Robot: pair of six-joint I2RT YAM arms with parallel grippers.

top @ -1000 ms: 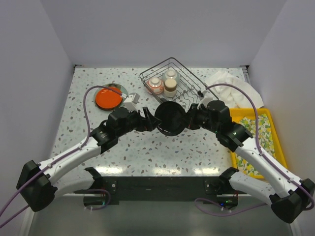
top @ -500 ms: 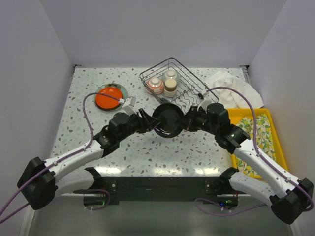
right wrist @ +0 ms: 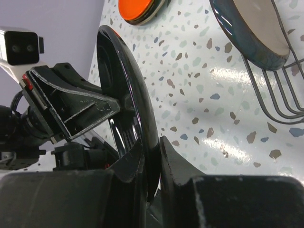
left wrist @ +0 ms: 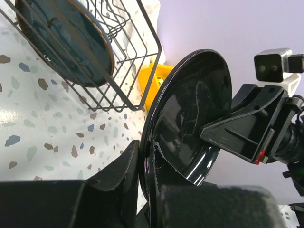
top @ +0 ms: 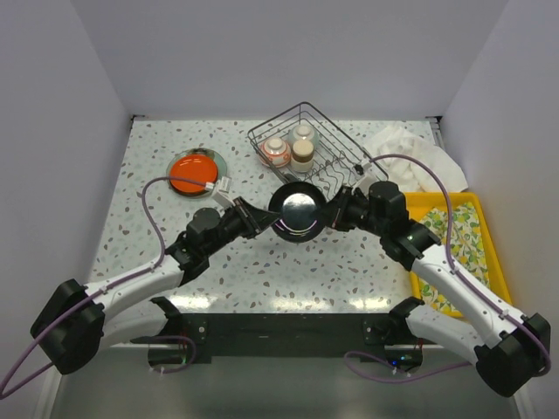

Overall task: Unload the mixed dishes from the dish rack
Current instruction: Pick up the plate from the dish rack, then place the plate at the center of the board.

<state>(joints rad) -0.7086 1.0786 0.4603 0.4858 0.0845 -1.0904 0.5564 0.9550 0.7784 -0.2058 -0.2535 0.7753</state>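
arm bases: both at the near table edge, arms reach forward and inward and meet mid-table
table [top: 288, 271]: speckled terrazzo top
yellow tray [top: 441, 202]: right side, under the right forearm, with a green-patterned piece inside
left gripper [top: 262, 218]: fingers pressed onto the left rim of the black plate, one finger on each face, seen in the left wrist view
right gripper [top: 333, 210]: pinches the opposite right rim of the same plate, rim wedged between its two fingers in the right wrist view
black plate [top: 297, 212]: glossy, gripped from both sides at once, between the two wrists, face turned up toward the overhead camera; out of the rack, just in front of its near end; it is fully off the table
orange-red plate [top: 192, 173]: flat on the table, left of and beyond the left gripper, well apart from the rack
second plate rim [top: 219, 162]: darker, shows under the orange-red plate on its right side
dish rack [top: 336, 144]: dark wire basket, angled, just beyond the black plate
teal plate [left wrist: 71, 42]: in the rack, standing on edge against the wires
red-patterned bowl [top: 276, 154]: in the rack, left part
brown-and-cream cup [top: 302, 155]: in the rack, just right of the bowl
pale cup [top: 303, 133]: in the rack, behind the brown-and-cream cup
white cloth [top: 410, 153]: crumpled, far right, beside the rack and beyond the tray
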